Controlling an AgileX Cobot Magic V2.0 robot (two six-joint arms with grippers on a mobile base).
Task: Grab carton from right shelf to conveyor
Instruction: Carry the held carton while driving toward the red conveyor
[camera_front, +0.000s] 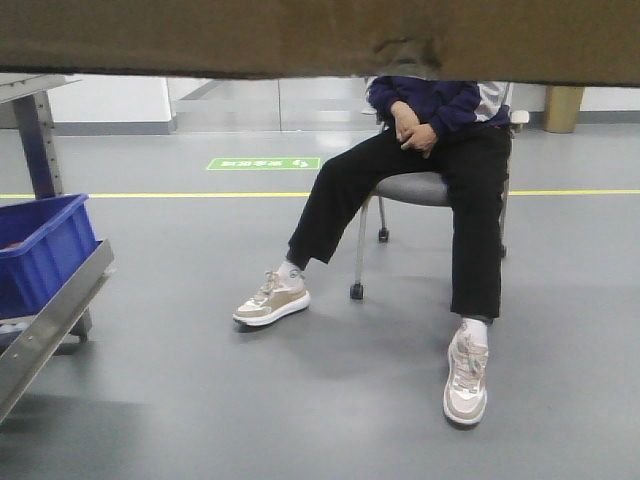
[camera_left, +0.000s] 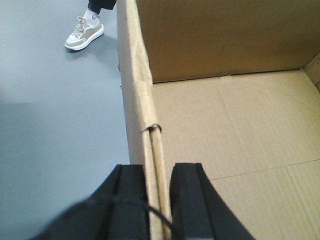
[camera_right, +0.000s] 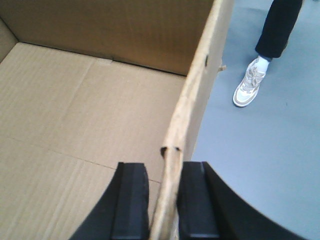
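- The carton (camera_left: 240, 125) is an open-topped brown cardboard box. Both wrist views look down into it, and the visible part of the inside shows only bare corrugated bottom flaps and walls.
- The left gripper (camera_left: 159, 172) pinches the carton's left wall, one black finger (camera_left: 131, 200) outside over the grey floor (camera_left: 55, 150) and the other inside the box.
- The right gripper (camera_right: 162, 170) pinches the opposite wall the same way, with its inner finger (camera_right: 130, 200) over the box bottom.
- The carton hangs between the two grippers above the floor. In the front view only a brown band of it shows, spanning the top of the frame, with a small tear in its lower edge.
- A blue bin (camera_front: 40, 250) sits on the shelf (camera_front: 50, 320) at the lower left, behind its shiny steel rail and beside a dark upright (camera_front: 35, 140). I cannot tell what it contains.
- Only the front view shows the bin, the shelf, a seated person (camera_front: 430, 130) on a grey chair (camera_front: 415, 188), a green floor marking (camera_front: 263, 163) and a yellow line (camera_front: 150, 195).
- The wrist views each catch just one beige sneaker (camera_left: 84, 34) beyond a carton wall; both add part of a dark trouser leg (camera_right: 280, 25).
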